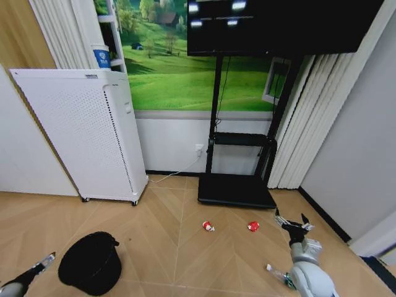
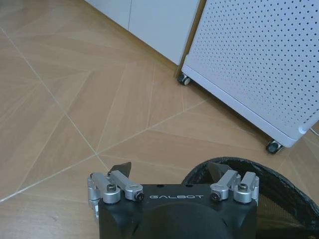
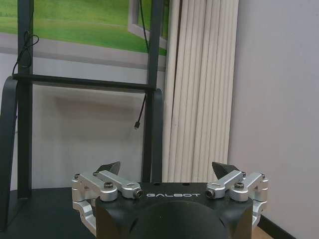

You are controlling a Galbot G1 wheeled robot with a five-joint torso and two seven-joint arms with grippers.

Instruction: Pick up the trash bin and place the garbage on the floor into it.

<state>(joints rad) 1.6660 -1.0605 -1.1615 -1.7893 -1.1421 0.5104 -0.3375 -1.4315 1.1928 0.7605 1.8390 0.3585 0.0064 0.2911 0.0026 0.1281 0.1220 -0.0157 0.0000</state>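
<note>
Bare floor (image 1: 185, 247) around scraps (image 1: 208, 226) (stand base (image 1: 236, 190) behind).

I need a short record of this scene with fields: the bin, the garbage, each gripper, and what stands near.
trash bin: black, round, standing on the wood floor, nothing holding it
garbage: two red-and-white scraps and a clear bottle, all on the floor
left gripper: open, low beside the bin, not touching it
right gripper: open, above the floor near the right scrap
nearby: white perforated appliance on wheels; black TV stand

Living room (TV stand (image 1: 238, 154), curtains (image 1: 312, 124))
</note>
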